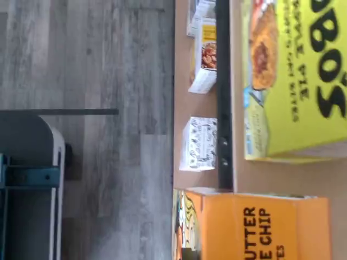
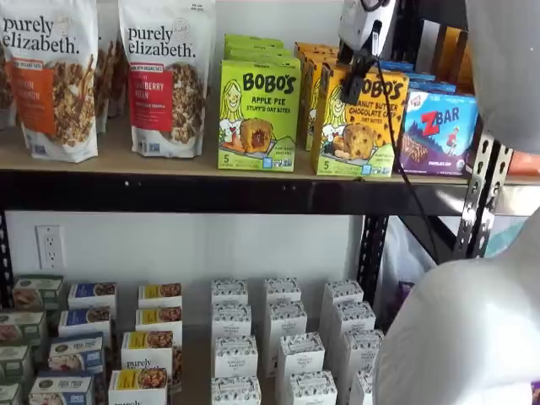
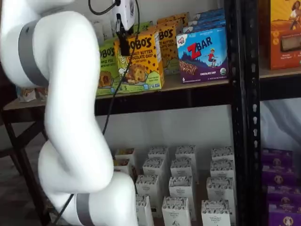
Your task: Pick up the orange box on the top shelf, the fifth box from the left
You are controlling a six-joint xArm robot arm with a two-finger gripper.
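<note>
Your target, the orange box [image 2: 358,124], Bobo's Peanut Butter Chocolate Chip, stands upright at the front of the top shelf [image 2: 211,191]. It sits between the lime-green Apple Pie carton [image 2: 258,116] at its 9 o'clock and the blue ZBar carton [image 2: 439,132] at its 3 o'clock, with more orange cartons stacked behind it.

The gripper [image 2: 354,84] hangs in front of the box's upper face, near its 12 o'clock edge. You see only dark fingers side-on in both shelf views [image 3: 124,47], so you cannot tell whether the jaws are parted or closed on the orange box. The wrist view shows the orange box's top [image 1: 260,227] and the Apple Pie carton's top close beside it.

Watch three things. The neighbours stand just beside the target, so a finger that drifts toward 9 o'clock could catch the Apple Pie carton, or knock it. Pushing forward would likely shove the box back into the row behind. The black cable [image 2: 396,143] drapes across the carton's face and could snag as you lift.
</note>
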